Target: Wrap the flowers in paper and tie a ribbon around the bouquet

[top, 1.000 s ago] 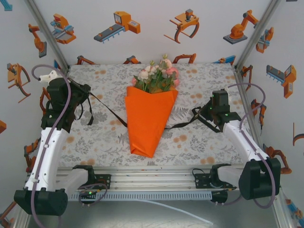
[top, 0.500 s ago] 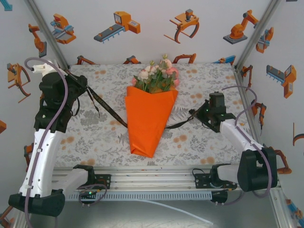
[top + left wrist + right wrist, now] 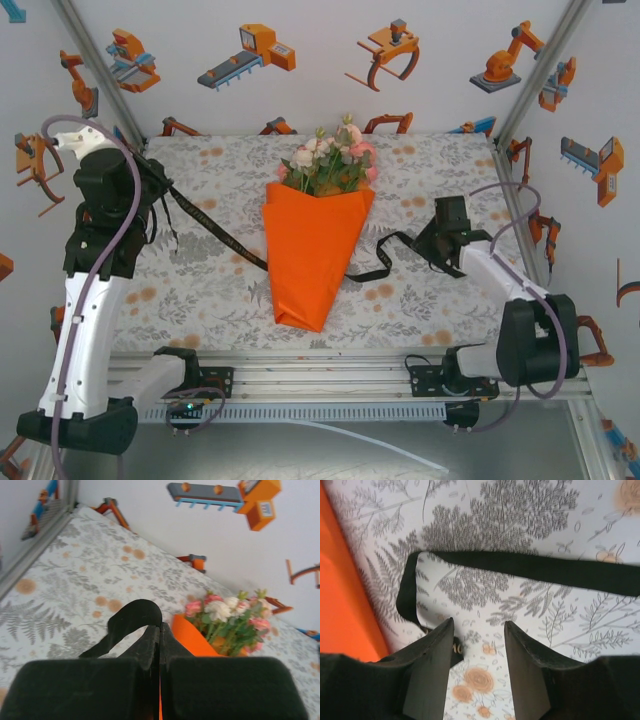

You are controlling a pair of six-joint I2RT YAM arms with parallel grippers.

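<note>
The bouquet [image 3: 318, 215] is lying in the middle of the surface [image 3: 210, 295]. Its orange paper [image 3: 312, 290] is narrowing toward the near edge, and the flowers [image 3: 330, 160] are spilling out toward the far edge. The black ribbon [image 3: 215, 230] is passing behind the cone. On the left it is stretching in a straight line up to the left gripper [image 3: 160, 188], which is hanging raised by the far left corner, closed tight on it. On the right it is lying slack in a loose curl on the cloth, ending just beside the right gripper [image 3: 420, 243], which is sitting low near the right edge. Its jaws are partly open.
</note>
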